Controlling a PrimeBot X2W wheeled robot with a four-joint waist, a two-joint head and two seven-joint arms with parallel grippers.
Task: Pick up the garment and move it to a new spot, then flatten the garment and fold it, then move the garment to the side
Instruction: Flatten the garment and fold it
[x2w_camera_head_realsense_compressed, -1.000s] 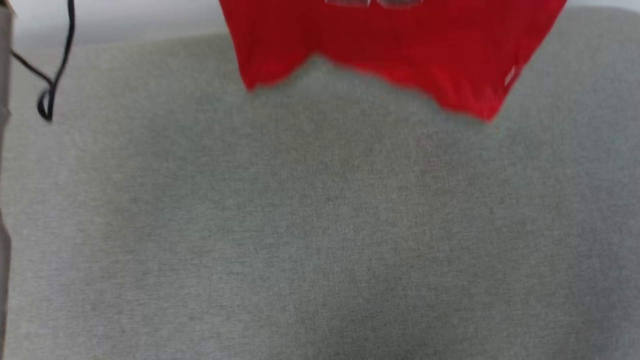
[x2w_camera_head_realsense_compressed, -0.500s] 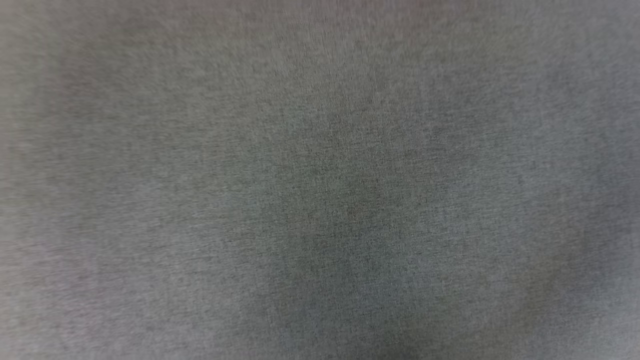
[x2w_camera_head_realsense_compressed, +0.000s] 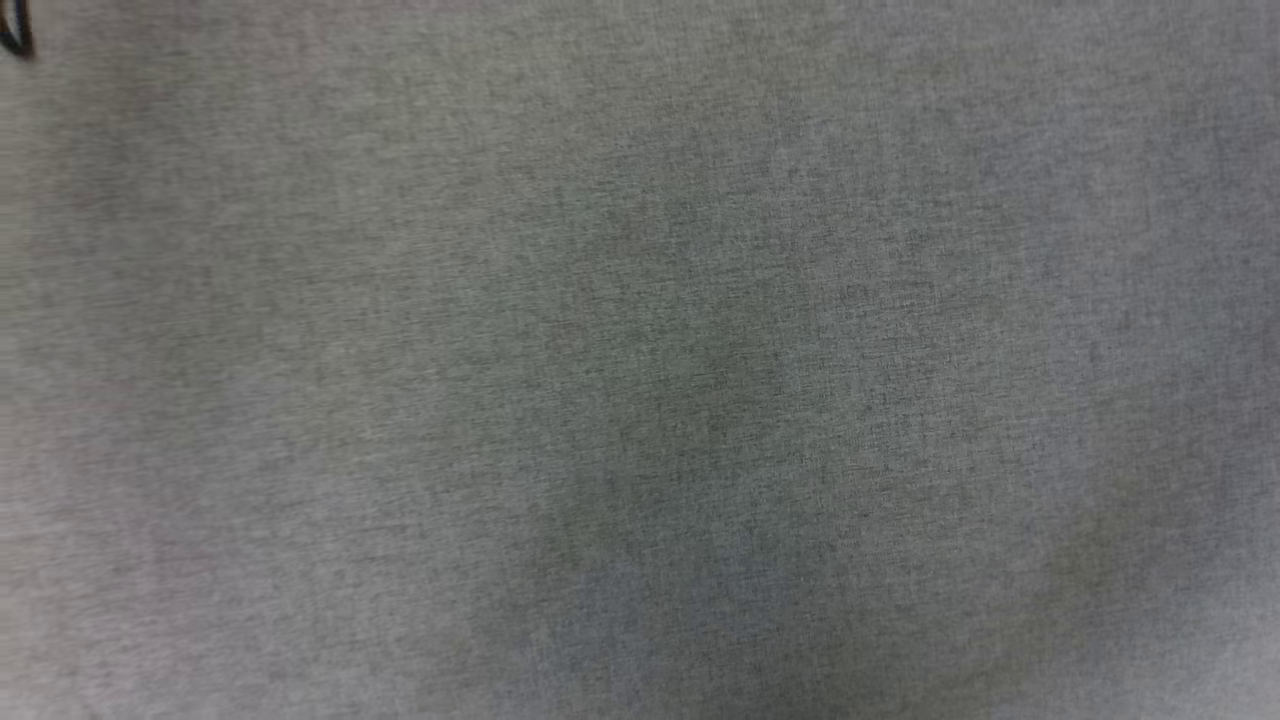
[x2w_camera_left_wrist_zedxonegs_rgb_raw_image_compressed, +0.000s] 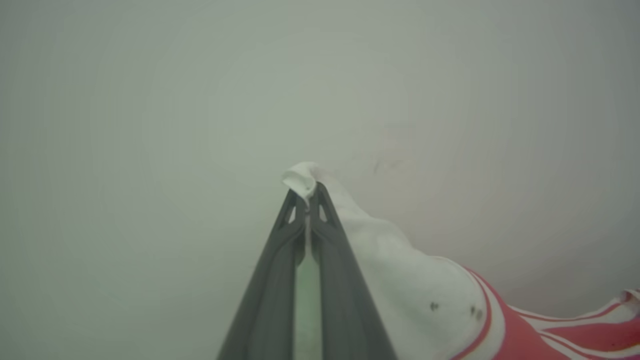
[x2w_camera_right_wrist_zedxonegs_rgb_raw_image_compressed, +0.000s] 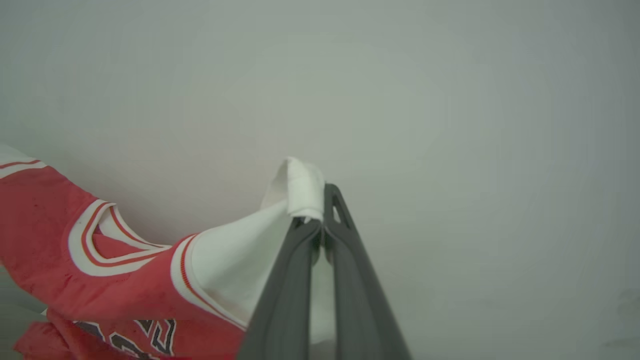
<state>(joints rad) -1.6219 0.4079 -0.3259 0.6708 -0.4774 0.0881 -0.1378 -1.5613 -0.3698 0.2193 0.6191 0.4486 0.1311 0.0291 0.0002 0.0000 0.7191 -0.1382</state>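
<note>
Garment (x2w_camera_left_wrist_zedxonegs_rgb_raw_image_compressed: 400, 270) clamped by left gripper (x2w_camera_left_wrist_zedxonegs_rgb_raw_image_compressed: 308, 196), right gripper (x2w_camera_right_wrist_zedxonegs_rgb_raw_image_compressed: 320, 216).

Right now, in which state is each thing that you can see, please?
garment: held by both white sleeves, hanging loose, not yet flattened or folded.
left gripper: shut on one white sleeve tip.
right gripper: shut on the other white sleeve tip.
grey fabric surface: flat and smooth.
</note>
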